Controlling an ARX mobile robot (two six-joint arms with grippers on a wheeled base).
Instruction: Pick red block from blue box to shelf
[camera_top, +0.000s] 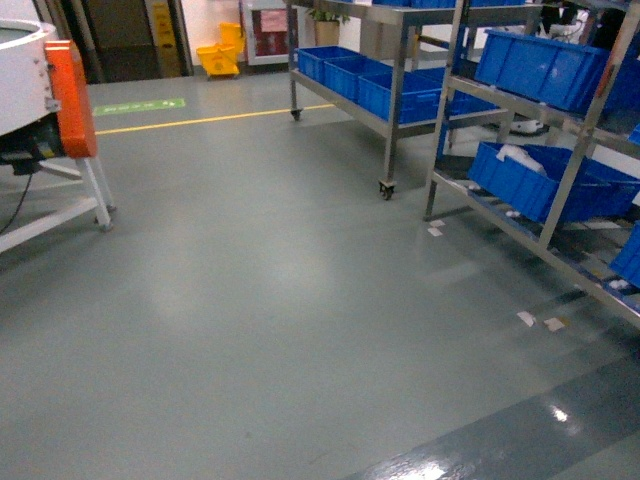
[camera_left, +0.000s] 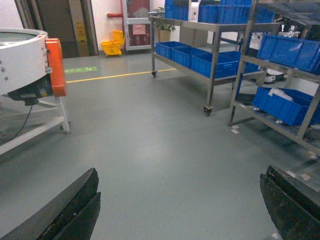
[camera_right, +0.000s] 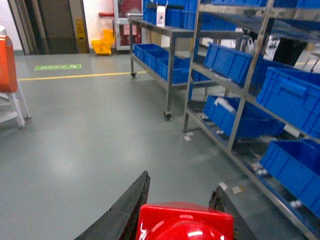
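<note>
Red block (camera_right: 185, 224) sits clamped between right fingers (camera_right: 127, 210); left fingers (camera_left: 65, 210) spread apart. Jolts approaching the shelf (camera_right: 240, 100) could loosen it.

Open floor ahead, shelf to the right

Ahead of the left fingers (camera_left: 70, 210) bare floor (camera_left: 150, 150) runs clear; right of the right fingers (camera_right: 131, 207), the shelf (camera_right: 245, 100) uprights and blue crates (camera_right: 295, 100) block passage; a white machine (camera_left: 20, 60) stands far left.
</note>
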